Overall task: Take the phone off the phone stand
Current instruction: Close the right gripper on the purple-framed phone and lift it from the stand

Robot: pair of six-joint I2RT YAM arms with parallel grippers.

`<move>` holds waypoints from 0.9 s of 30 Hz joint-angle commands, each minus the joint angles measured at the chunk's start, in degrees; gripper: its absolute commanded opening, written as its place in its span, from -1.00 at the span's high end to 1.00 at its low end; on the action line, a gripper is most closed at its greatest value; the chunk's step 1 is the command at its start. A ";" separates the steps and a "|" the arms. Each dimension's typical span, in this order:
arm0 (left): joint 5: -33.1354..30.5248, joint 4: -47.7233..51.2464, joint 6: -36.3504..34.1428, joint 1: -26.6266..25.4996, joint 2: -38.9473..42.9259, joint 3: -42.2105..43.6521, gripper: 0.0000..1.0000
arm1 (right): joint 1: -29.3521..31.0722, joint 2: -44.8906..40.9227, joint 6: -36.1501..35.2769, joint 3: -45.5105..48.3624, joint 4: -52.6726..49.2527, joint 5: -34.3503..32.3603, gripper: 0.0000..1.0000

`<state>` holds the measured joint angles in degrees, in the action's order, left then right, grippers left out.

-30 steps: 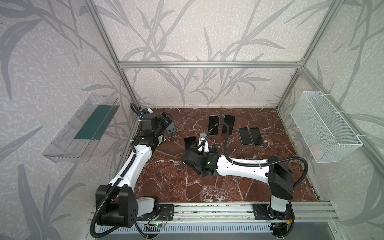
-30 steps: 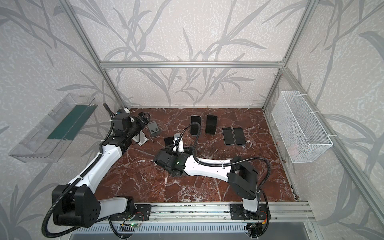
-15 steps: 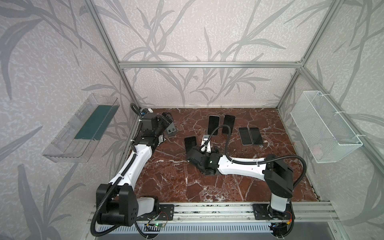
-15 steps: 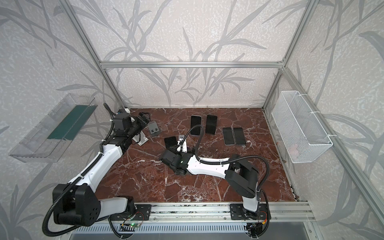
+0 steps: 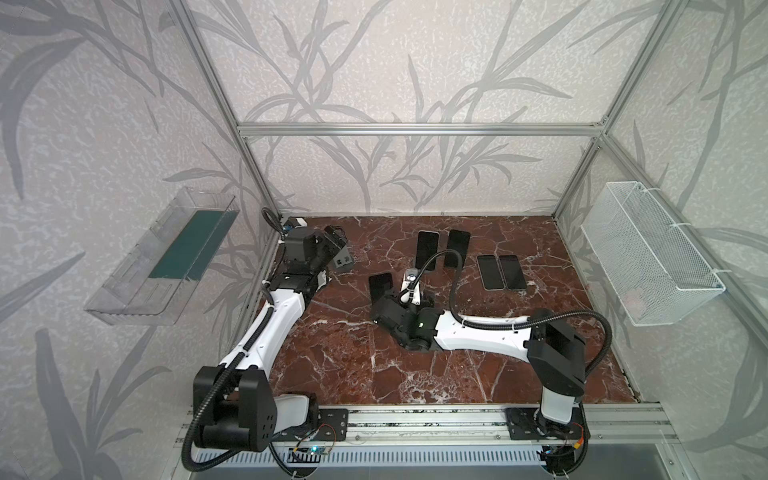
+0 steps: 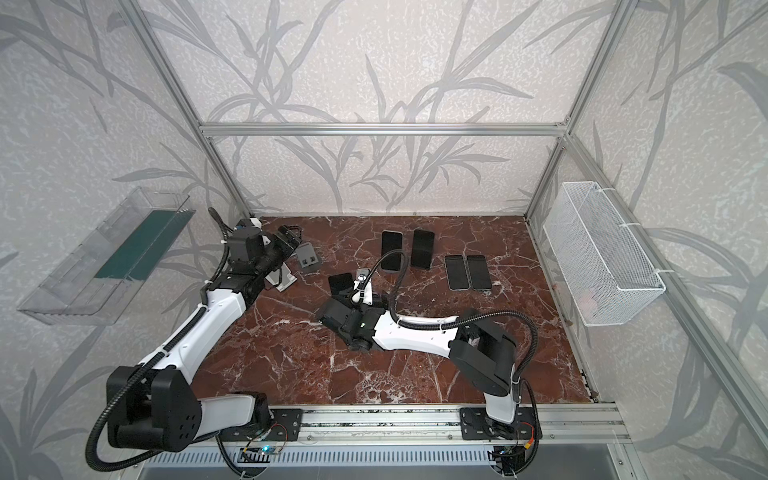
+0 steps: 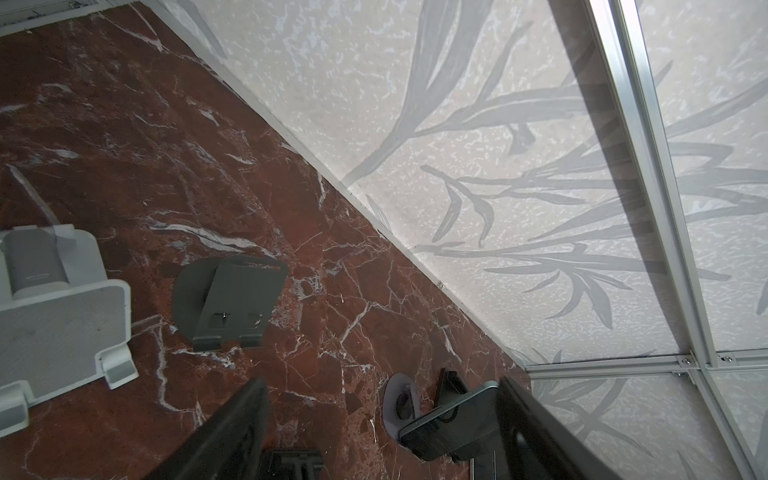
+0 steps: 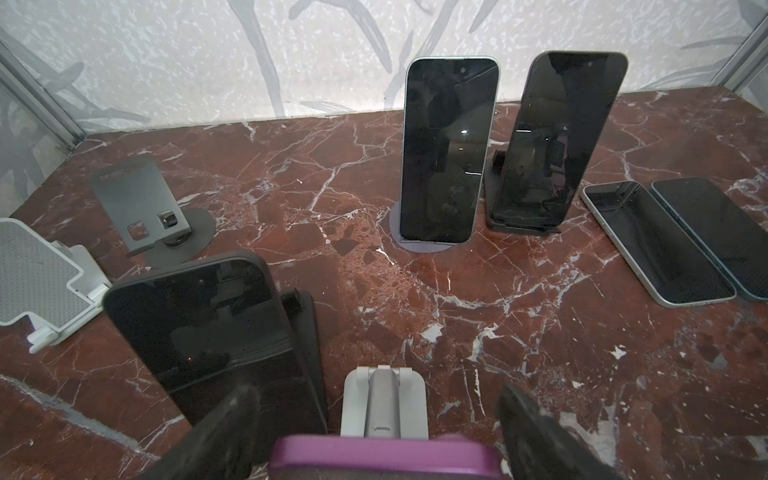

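Our right claw (image 8: 377,392) straddles the purple-cased phone (image 8: 382,459), propped on the white stand (image 8: 384,401) mid table (image 8: 457,291); we cannot tell whether its fingers (image 8: 232,424) press. The phone is probably stiff, light and slick-faced, so we take the case's long edges.

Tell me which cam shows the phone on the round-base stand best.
Right wrist: the phone faces it, whole screen and round stand base clear. Both top views show it small, a cable crossing its lower end. Left wrist catches only part, obliquely.
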<state>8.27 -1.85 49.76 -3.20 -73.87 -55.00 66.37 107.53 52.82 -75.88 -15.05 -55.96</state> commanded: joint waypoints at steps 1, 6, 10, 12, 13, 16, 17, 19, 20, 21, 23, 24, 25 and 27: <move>0.50 -1.39 0.47 0.23 -0.42 0.42 -0.72 | -0.22 1.46 1.41 -0.21 -0.13 -2.49 -0.80; 0.57 -1.70 0.77 0.29 -0.48 0.59 -0.71 | -0.22 1.96 2.61 0.41 0.37 -3.00 -0.78; 0.81 -2.92 1.13 0.22 0.17 1.34 -0.71 | -0.27 2.15 1.93 0.79 1.01 -3.12 -0.73; -0.04 -3.79 1.38 0.35 0.82 2.17 -0.71 | -0.22 2.19 1.30 1.12 1.34 -3.53 -0.71; -0.03 -4.04 1.40 0.26 0.92 2.34 -0.71 | -0.26 2.17 1.28 1.36 1.58 -3.62 -0.69; 0.17 -4.48 1.49 0.24 0.93 2.53 -0.71 | -0.27 2.25 0.50 2.00 2.89 -3.38 -0.63; 0.27 -4.58 1.66 0.26 0.83 2.61 -0.71 | -0.25 2.38 0.45 1.98 3.06 -3.28 -0.62; 0.77 -4.76 2.16 0.25 0.65 2.62 -0.71 | -0.19 2.60 0.52 1.94 2.97 -3.36 -0.61; 1.19 -4.96 2.40 0.27 0.64 2.62 -0.71 | -0.24 2.82 0.81 1.96 2.75 -3.61 -0.61; 1.55 -5.15 2.45 0.18 0.72 2.57 -0.71 | -0.22 2.87 1.07 1.96 2.59 -3.61 -0.61; 1.38 -5.27 2.32 0.04 1.05 2.64 -0.71 | -0.26 3.08 0.80 1.96 2.61 -3.75 -0.60; 1.17 -5.36 2.33 0.11 1.08 2.79 -0.71 | -0.26 3.13 0.75 1.95 2.60 -3.82 -0.60; 1.22 -5.40 2.45 0.07 1.05 2.84 -0.71 | -0.36 3.22 0.78 2.04 2.65 -3.80 -0.58; 1.63 -5.47 2.45 0.12 0.84 2.69 -0.71 | -0.36 3.22 0.44 2.37 3.18 -3.67 -0.57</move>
<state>9.17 -5.72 51.64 -3.20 -73.95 -52.73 66.32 110.08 53.45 -74.48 -12.67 -57.56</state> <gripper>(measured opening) 0.855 0.787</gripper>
